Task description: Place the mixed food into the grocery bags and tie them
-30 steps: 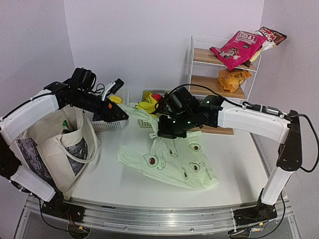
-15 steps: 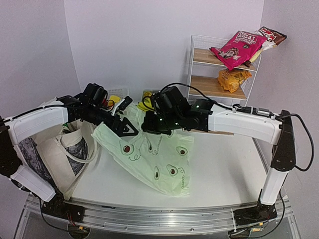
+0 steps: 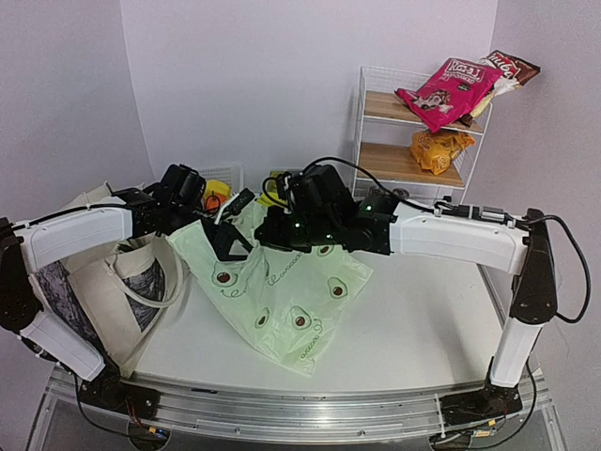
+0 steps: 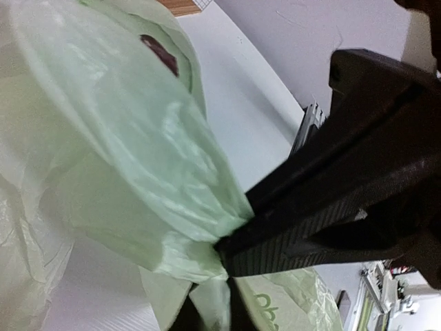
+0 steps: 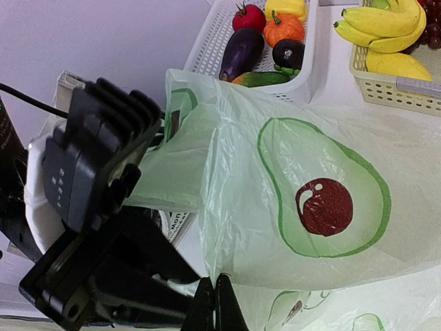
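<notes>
The pale-green plastic grocery bag, printed with avocado halves, hangs lifted between both arms, its lower end trailing on the table. My left gripper is shut on a bunched edge of the bag, and film shows between its fingers. My right gripper is shut on another edge of the same bag, close beside the left one. The cream canvas tote stands open at the left. Bananas and dark grapes lie in a basket behind. Snack packets sit on the shelf.
A white basket holds an eggplant, tomato and other vegetables behind the bag. A white wire shelf rack stands at the back right with a pink packet on top. Walls close in on the left and back.
My left gripper swung in from the basket and closed on the plastic bag. My right arm has lifted the bag and carried it leftward toward the tote.
</notes>
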`<action>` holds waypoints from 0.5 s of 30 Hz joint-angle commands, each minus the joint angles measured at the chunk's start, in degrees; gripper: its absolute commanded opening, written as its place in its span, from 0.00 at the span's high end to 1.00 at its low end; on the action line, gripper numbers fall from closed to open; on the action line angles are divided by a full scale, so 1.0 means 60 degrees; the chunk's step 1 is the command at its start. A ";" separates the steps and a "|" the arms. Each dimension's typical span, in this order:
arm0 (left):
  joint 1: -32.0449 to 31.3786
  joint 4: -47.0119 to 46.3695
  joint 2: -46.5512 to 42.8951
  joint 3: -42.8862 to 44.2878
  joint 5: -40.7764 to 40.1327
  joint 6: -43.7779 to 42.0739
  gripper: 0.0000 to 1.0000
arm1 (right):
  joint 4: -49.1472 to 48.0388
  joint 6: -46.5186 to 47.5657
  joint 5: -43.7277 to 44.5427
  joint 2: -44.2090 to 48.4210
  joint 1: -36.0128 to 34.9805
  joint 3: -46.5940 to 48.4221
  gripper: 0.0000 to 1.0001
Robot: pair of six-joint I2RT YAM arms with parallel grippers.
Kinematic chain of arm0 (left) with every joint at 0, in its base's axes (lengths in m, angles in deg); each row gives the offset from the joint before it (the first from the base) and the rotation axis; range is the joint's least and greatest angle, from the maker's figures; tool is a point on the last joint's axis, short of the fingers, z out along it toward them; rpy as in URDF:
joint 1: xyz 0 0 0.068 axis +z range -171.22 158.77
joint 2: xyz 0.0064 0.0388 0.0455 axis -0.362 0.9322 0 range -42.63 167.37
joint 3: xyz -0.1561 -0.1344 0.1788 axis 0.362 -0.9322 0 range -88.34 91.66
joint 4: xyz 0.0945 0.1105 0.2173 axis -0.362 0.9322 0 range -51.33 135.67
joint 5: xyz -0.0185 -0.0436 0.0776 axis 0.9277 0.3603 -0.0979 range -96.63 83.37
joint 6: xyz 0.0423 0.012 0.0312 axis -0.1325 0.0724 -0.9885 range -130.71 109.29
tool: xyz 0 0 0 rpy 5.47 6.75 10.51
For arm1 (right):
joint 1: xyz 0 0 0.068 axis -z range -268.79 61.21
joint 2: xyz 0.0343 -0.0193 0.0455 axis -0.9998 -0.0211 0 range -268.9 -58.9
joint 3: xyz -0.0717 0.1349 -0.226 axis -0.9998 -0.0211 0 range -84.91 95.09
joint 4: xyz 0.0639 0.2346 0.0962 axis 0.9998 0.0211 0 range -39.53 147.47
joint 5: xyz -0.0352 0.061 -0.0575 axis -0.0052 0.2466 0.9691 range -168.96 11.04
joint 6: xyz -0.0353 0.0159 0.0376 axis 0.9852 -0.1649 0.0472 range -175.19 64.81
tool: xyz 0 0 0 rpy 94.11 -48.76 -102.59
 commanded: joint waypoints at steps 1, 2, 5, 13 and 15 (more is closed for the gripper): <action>-0.0038 0.0163 -0.0205 0.0193 0.0069 -0.0190 1.00 | -0.0521 0.0165 0.0075 0.0324 0.0018 -0.0112 1.00; -0.0039 0.0260 -0.0228 0.0196 -0.0228 -0.0231 1.00 | -0.0524 0.0147 0.0084 0.0391 0.0054 -0.0241 1.00; -0.0017 0.0491 -0.0327 0.0140 -0.1620 -0.0399 1.00 | -0.0521 -0.0004 0.0072 0.0664 0.0239 -0.0690 1.00; -0.0020 0.0092 -0.0761 -0.0277 -0.2771 -0.1045 1.00 | -0.0461 0.0463 -0.0324 0.1172 0.0363 -0.1590 1.00; 0.0000 0.0021 -0.0844 -0.0365 -0.3083 -0.1338 1.00 | -0.0386 0.0518 -0.0274 0.1410 0.0420 -0.1895 1.00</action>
